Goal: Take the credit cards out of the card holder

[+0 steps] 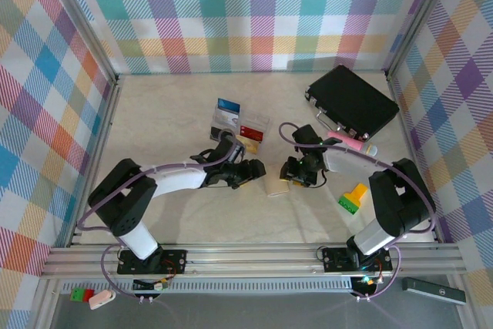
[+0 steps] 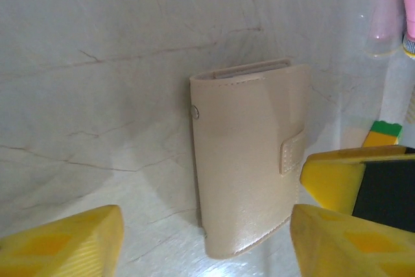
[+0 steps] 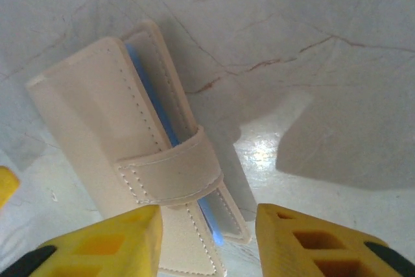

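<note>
Spread open, my right jaws straddled the near end of the strapped-shut card holder, lying on the counter with its long axis from 11 to 5 o'clock in their camera; my left jaws, also open, stood at its 10 o'clock overhead.

You have bare table on the far left and all along the near edge. The left gripper and right gripper crowd the card holder from both sides. The clear tray stands just far of them, the black case takes the far right, and a yellow-green block lies near right.
</note>
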Robot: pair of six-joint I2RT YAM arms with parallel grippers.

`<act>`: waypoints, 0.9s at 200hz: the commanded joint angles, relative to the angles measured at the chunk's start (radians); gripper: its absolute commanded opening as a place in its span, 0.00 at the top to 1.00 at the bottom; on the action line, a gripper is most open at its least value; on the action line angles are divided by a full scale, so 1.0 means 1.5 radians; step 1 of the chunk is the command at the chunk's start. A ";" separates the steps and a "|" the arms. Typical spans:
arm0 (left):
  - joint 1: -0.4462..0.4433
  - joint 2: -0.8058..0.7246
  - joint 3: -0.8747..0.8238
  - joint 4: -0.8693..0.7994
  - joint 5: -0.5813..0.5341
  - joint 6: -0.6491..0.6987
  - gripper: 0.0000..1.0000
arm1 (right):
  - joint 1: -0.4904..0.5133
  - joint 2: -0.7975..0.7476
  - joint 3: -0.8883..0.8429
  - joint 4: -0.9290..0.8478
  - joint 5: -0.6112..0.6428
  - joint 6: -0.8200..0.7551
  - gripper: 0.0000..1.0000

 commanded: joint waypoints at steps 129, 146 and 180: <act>-0.007 0.078 0.064 0.042 0.061 -0.013 0.55 | -0.004 0.072 -0.027 0.088 -0.127 -0.006 0.73; -0.006 0.072 0.066 0.039 0.058 -0.002 0.61 | -0.003 0.067 -0.027 0.089 -0.114 -0.004 0.73; -0.007 0.052 0.081 0.016 0.038 0.035 0.79 | -0.006 0.018 -0.015 0.068 -0.065 0.002 0.72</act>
